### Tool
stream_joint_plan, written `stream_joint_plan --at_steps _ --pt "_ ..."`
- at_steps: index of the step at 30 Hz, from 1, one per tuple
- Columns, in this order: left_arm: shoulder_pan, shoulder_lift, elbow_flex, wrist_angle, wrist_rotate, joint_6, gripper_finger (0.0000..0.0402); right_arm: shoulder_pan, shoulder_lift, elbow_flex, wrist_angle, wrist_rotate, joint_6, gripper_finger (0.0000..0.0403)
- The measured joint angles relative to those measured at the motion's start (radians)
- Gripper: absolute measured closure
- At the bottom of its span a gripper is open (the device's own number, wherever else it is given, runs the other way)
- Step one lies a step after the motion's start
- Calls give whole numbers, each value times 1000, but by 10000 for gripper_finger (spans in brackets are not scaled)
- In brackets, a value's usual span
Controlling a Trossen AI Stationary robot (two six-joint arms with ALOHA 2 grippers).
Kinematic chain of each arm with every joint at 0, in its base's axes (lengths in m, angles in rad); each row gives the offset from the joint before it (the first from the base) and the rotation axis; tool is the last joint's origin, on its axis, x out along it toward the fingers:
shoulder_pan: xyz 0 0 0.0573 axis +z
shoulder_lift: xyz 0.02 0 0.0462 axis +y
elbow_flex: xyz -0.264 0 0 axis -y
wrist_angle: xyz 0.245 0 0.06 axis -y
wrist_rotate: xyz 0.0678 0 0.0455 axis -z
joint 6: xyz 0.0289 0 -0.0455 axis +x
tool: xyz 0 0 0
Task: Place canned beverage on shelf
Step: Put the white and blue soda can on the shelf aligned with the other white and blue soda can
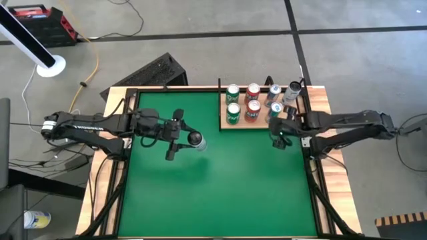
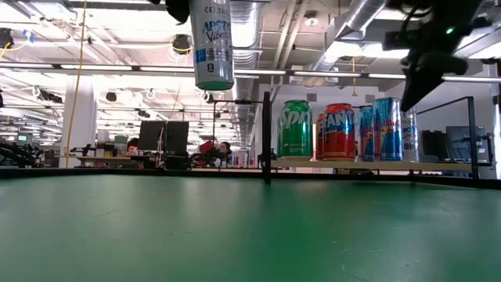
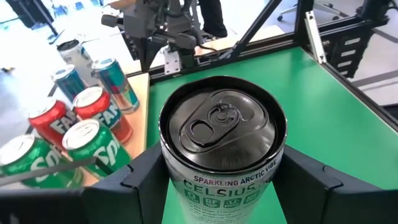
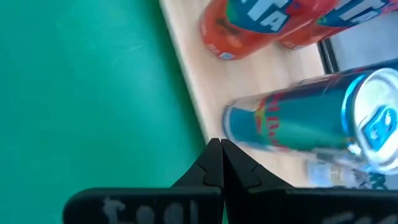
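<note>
Seven cans [image 1: 243, 102] (shelf [image 1: 257, 125]), left hand [image 1: 183, 138] holding Celsius can [image 2: 213, 43]

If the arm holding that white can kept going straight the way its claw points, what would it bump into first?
Probably the right arm. The left gripper, holding the white can above the table, points across it toward the right arm. Depth is unclear, so it might pass above them.

l arm [image 1: 175, 131] gripping can [image 1: 196, 140], shelf [image 1: 261, 124] w/ cans

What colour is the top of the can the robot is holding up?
Black, the lid of the Celsius can; the left wrist view shows it best.
</note>
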Motion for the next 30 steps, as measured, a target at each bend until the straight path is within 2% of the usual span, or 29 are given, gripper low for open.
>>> stream_joint_plan --at_steps 5,14,30 --pt "1 0 0 -14 -5 -4 186 -100 22 0 35 -33 -101 387" --pt "1 0 0 -25 -3 -2 186 -217 53 0 69 -35 -181 386" --pt "-2 0 0 -38 -3 -10 186 -297 58 0 112 -25 -221 386"
